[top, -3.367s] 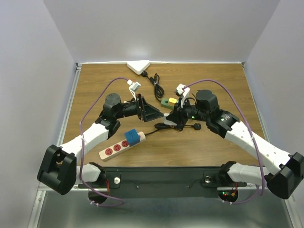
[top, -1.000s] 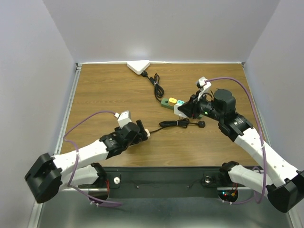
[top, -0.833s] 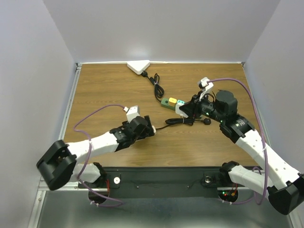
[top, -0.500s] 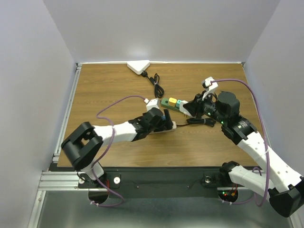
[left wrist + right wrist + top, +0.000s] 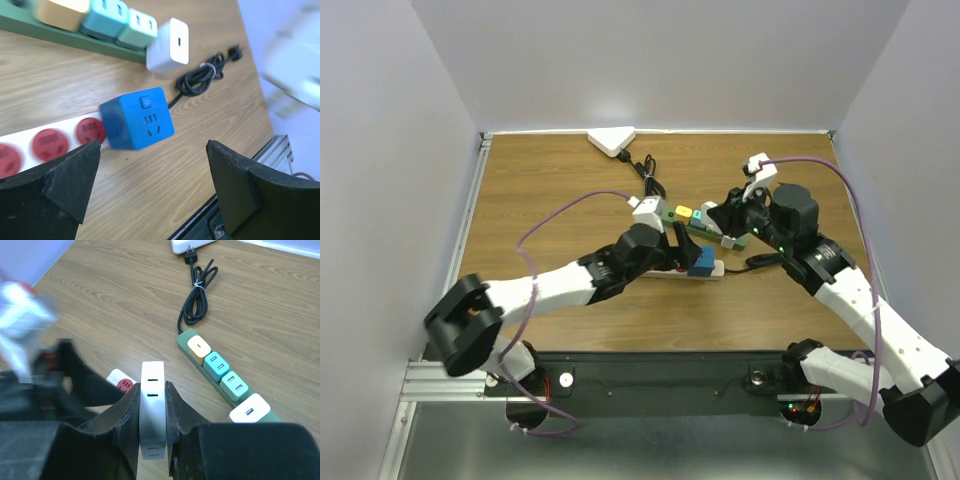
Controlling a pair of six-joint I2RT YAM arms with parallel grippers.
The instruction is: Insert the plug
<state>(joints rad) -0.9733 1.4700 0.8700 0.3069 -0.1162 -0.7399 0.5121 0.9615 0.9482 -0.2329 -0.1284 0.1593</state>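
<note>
My right gripper [image 5: 152, 387] is shut on a flat white plug block [image 5: 152, 422] and holds it above the table; in the top view this gripper [image 5: 722, 225] is by the green strip. A white power strip with red sockets [image 5: 47, 145] lies at mid-table and carries a blue cube adapter [image 5: 137, 119]; the cube also shows in the top view [image 5: 703, 260]. My left gripper [image 5: 152, 150] is open and empty, just near of the blue cube, with its jaws wide apart; in the top view it [image 5: 680, 250] is over the white strip [image 5: 718, 270].
A green power strip [image 5: 187, 335] holds a yellow, two teal and a white adapter [image 5: 249, 409]. A coiled black cable [image 5: 197, 305] lies beyond it, and a white triangular box [image 5: 611, 140] sits at the back edge. Another black cable [image 5: 760, 262] lies under the right arm.
The left arm has swung right to mid-table, and the white strip with the blue cube now lies there. The right gripper has kept the white plug and drawn back a little.
</note>
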